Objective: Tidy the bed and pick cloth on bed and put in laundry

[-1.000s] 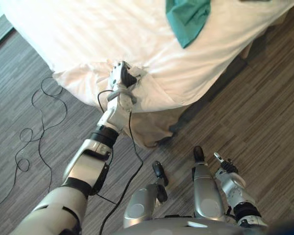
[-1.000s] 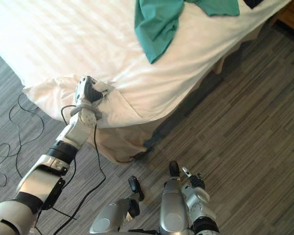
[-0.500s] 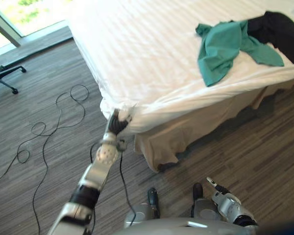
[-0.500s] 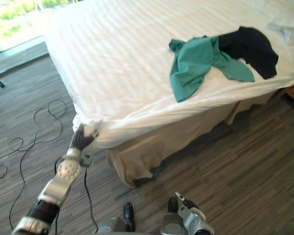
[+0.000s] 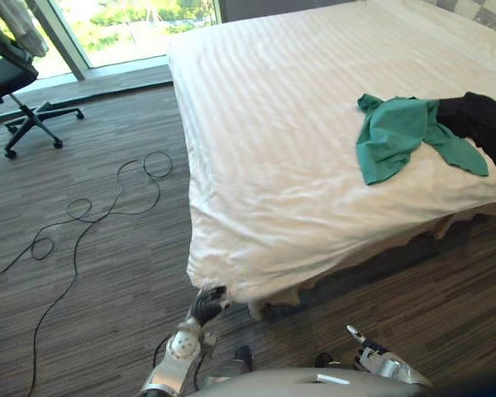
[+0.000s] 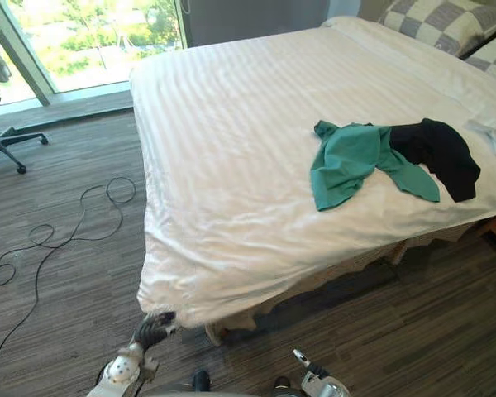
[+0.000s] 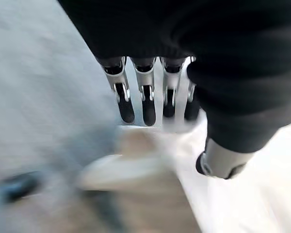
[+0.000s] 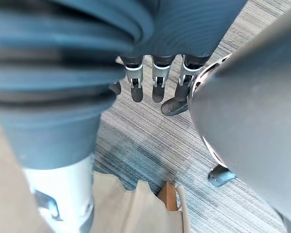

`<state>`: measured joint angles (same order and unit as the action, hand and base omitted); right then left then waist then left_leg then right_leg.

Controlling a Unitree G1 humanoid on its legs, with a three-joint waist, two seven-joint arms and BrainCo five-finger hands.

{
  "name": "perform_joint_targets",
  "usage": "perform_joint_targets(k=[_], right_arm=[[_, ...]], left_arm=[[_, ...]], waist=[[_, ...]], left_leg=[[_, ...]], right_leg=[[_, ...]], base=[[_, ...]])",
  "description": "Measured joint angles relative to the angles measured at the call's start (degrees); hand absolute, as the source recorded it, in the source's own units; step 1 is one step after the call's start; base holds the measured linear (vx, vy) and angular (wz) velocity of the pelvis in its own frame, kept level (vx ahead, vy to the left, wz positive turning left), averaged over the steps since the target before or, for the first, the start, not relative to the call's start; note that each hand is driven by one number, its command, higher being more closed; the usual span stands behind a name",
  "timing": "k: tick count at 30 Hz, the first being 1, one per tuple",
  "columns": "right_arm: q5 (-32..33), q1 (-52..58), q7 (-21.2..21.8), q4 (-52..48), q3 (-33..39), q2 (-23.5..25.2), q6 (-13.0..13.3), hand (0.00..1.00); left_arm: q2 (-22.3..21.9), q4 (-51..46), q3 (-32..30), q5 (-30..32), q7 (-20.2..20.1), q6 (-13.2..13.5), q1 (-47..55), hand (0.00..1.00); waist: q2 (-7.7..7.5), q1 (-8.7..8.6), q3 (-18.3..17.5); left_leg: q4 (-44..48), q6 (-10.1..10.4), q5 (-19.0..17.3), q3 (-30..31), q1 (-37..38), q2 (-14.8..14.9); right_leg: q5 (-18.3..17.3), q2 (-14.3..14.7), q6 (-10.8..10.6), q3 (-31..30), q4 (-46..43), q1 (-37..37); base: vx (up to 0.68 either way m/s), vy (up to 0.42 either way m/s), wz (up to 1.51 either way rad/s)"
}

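- Down by the near corner of the bed (image 5: 256, 74), my left hand (image 5: 205, 306) reaches forward and down above the floor (image 5: 107, 273), arm low and nearly straight, dark fingertips just under the hanging corner of the white sheet (image 5: 231, 281).
- My left fingers (image 7: 145, 104) lie straight, side by side, with the thumb (image 7: 222, 162) set well apart. Nothing is pinched between them. I cannot tell whether the tips touch the sheet.
- My right hand (image 5: 370, 357) hangs low at my side, over the floor, with its fingers (image 8: 156, 87) loose and holding nothing.
- A green cloth (image 5: 401, 136) lies crumpled on the bed near its right edge, touching a black cloth (image 5: 484, 124) beside it. Both are well apart from either hand.
- A second ago the sheet corner was bunched around my curled left fingers up on the mattress edge. Half a second ago I had it pulled out over the corner. Now it hangs smooth and my fingers are straight.
- My head camera has lifted since then, so far more of the bed and the window (image 5: 124, 25) is in sight. The cloths themselves have not shifted.
- Checked pillows (image 6: 446, 21) at the head of the bed show in the right eye view. An office chair (image 5: 16, 78) shows with its seat in the left eye view. The left wrist view alone shows how my fingers stand.
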<state>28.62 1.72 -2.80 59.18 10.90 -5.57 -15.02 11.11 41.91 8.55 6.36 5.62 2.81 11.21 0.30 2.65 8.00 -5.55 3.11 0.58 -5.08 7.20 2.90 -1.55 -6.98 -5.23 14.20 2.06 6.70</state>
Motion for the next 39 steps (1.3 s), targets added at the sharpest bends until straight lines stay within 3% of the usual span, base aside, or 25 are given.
perform_joint_targets(k=[3,5,10,13,14,18,20,23,25,26,30,31,32,33,35,39], right_arm=[[-1.39,0.24,0.71,1.47,0.81,0.5,0.99,0.0],[-2.59,0.59,1.64,2.66,2.07,0.61,1.04,0.0],[-4.0,1.24,2.02,3.14,2.2,0.58,2.06,0.0],[-2.02,1.66,-1.25,3.19,2.36,0.57,2.3,0.0],[-0.86,1.9,-3.52,3.32,2.75,0.57,2.29,1.0],[0.5,2.59,-11.71,3.57,6.91,0.5,2.69,1.0],[0.24,3.26,-19.21,2.59,11.43,0.22,5.27,1.0],[-1.49,2.52,-23.19,-2.07,15.68,-0.68,8.5,1.0],[-6.59,-1.11,-24.48,-5.53,17.5,-4.34,12.49,1.0],[-7.79,-2.42,-24.57,-6.56,17.63,-5.46,13.26,1.0],[-16.52,-12.79,-19.49,-14.01,10.13,-10.98,19.66,1.0],[-20.3,-15.09,-15.49,-15.57,6.7,-11.06,39.85,1.0],[-20.09,-16.18,-12.38,-22.6,4.31,-11.62,41.45,1.0],[-18.45,-18.97,-9.07,-28.94,2.64,-11.73,36.14,1.0],[-17.53,-19.75,-4.95,-36.53,2.08,-10.87,33.01,1.0],[-16.0,-15.25,8.02,-51.06,-3.6,-6.99,30.45,1.0]], left_arm=[[-1.18,8.38,-4.73,-0.41,4.08,-1.3,1.63,0.0],[-2.78,12.98,-10.12,-1.27,6.07,-3.63,3.03,0.0],[-5.24,16.18,-15.63,3.03,4.67,-9.98,5.01,0.0],[-5.97,16.32,-18.32,4.44,3.01,-10.46,5.68,0.0],[-5.96,16.32,-18.3,4.42,2.83,-10.36,5.6,0.0],[-5.36,16.21,-17.77,4.55,1.62,-8.1,3.83,0.0],[-4.43,16.09,-16.94,6.21,0.67,-6.28,2.62,0.0],[-3.21,15.42,-14.15,6.13,-0.41,-5.42,2.12,0.0],[-2.0,15.1,-11.16,5.87,-0.46,-4.61,1.52,0.0],[-1.75,15.09,-10.54,5.43,-0.49,-4.57,1.45,0.0],[-0.24,14.88,-7.56,1.43,-0.41,-4.56,1.36,0.0],[0.47,13.5,-5.92,1.06,-0.55,-4.84,1.66,0.0],[0.63,11.98,-5.59,0.85,-0.76,-5.21,2.5,0.0],[0.64,9.69,-5.16,0.46,-0.74,-5.82,3.58,0.0],[0.49,7.21,-5.16,0.29,-0.72,-6.03,4.51,0.0],[-1.56,6.3,-8.52,-5.16,-0.25,-4.4,9.63,0.0]], waist=[[-0.71,0.06,-0.42],[-1.07,0.29,-0.85],[-0.73,0.42,-1.28],[-0.41,0.08,-1.39],[-0.38,0.04,-1.49],[-0.04,-0.12,-1.61],[0.13,-0.95,-1.51],[0.14,-1.8,-1.49],[0.08,-1.76,-1.46],[0.08,-1.72,-1.46],[-0.03,-1.57,-1.39],[-0.17,-1.41,-1.3],[-0.25,-1.37,-1.25],[-0.52,-0.82,-1.37],[-0.81,1.21,-1.4],[-0.95,1.55,-1.34]], left_leg=[[0.0,0.0,0.0,0.65,0.37,-0.09],[-0.01,0.0,-0.01,1.1,1.22,-0.29],[-0.31,-0.07,0.0,1.08,1.86,-0.36],[-0.21,0.2,-0.44,0.58,2.55,-0.35],[-0.28,0.22,-0.51,0.1,2.62,-0.3],[-0.34,0.11,-0.61,-0.17,2.63,-0.33],[-0.37,0.17,-0.66,-0.21,2.33,-0.4],[-0.4,0.14,-0.85,-0.48,2.03,-0.46],[-0.41,0.08,-1.09,-0.73,1.91,-0.84],[-0.41,0.08,-1.09,-0.73,1.87,-0.95],[-0.4,0.08,-0.22,-0.65,1.47,-1.24],[-0.37,0.21,0.05,-0.61,0.82,-1.22],[-0.36,0.32,0.26,-0.5,0.43,-1.22],[-0.28,0.65,0.73,-0.48,0.29,-1.25],[-0.28,1.17,1.17,-0.48,-0.02,-1.2],[-0.34,1.24,1.24,0.15,-0.15,-1.19]], right_leg=[[0.0,-0.04,0.01,0.58,0.31,0.88],[0.0,-0.19,0.01,0.8,0.88,2.2],[-0.25,-0.33,-0.22,1.09,0.86,2.95],[-0.71,-0.4,0.08,1.07,0.77,3.89],[-0.84,-0.45,0.08,1.06,0.54,3.87],[-1.45,-0.72,-0.23,1.23,-0.47,3.87],[-1.72,-0.94,-0.38,1.67,-0.71,3.73],[-1.86,-1.16,-0.61,1.88,-0.87,3.49],[-1.65,-1.51,-0.75,1.9,-0.91,3.36],[-1.68,-1.64,-0.8,1.98,-0.94,3.36],[-1.69,-2.3,-0.9,3.44,-0.96,3.58],[-1.69,-2.27,-0.89,4.2,-0.81,3.53],[-1.69,-2.26,-0.89,4.83,-0.74,3.51],[-1.68,-2.24,-0.86,5.62,-0.73,3.68],[-1.71,-2.12,-0.82,6.88,-0.72,4.44],[-1.8,-2.04,-0.78,8.44,-0.73,5.78]], base=[[-0.02,-0.004,0.11],[-0.03,0.004,0.1],[-0.07,0.001,0.0],[-0.06,0.006,-0.01],[-0.06,0.014,-0.02],[0.01,0.004,0.01],[0.03,0.021,0.05],[0.03,0.016,0.02],[0.06,0.037,-0.01],[0.05,0.026,0.05],[0.06,0.009,0.17],[0.03,-0.012,0.38],[0.05,-0.018,0.49],[0.04,-0.011,0.4],[0.02,-0.017,0.51],[0.0,-0.006,0.37]])
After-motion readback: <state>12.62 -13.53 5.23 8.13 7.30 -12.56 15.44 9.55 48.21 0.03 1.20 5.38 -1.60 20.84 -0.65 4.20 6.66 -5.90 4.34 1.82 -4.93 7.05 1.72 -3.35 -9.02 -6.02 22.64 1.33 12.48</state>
